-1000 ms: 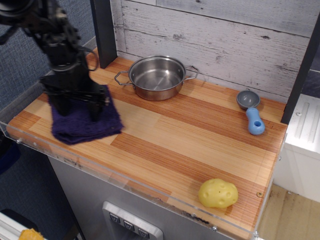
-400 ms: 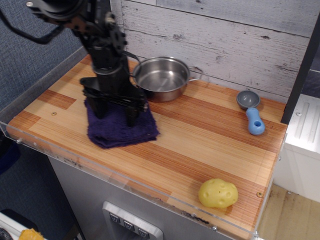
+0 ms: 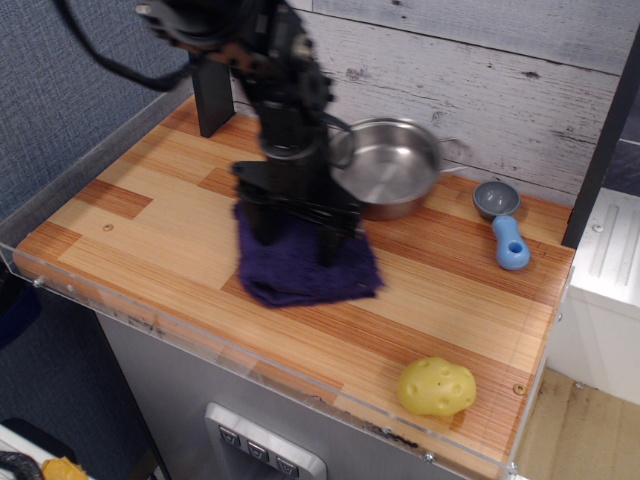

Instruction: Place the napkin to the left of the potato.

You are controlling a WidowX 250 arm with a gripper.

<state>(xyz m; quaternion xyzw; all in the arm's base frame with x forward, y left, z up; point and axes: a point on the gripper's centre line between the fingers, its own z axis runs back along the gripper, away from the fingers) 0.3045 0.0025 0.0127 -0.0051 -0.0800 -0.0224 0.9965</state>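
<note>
The gripper [image 3: 297, 238] is down on the counter [image 3: 150, 215] mid-haul, jaws spread wide with both tips pressed into the napkin [image 3: 305, 270], which bunches beneath and just ahead of them. The steel pot [image 3: 392, 175] sits right behind the jaws, touching close. The potato [image 3: 436, 387] waits well off to their right, near the front edge. Judged next: slide on rightward, stopping short of it.

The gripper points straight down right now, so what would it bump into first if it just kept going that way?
The gripper would press into the purple napkin first; its fingers already appear to touch it, and the wooden counter lies directly underneath.
</note>
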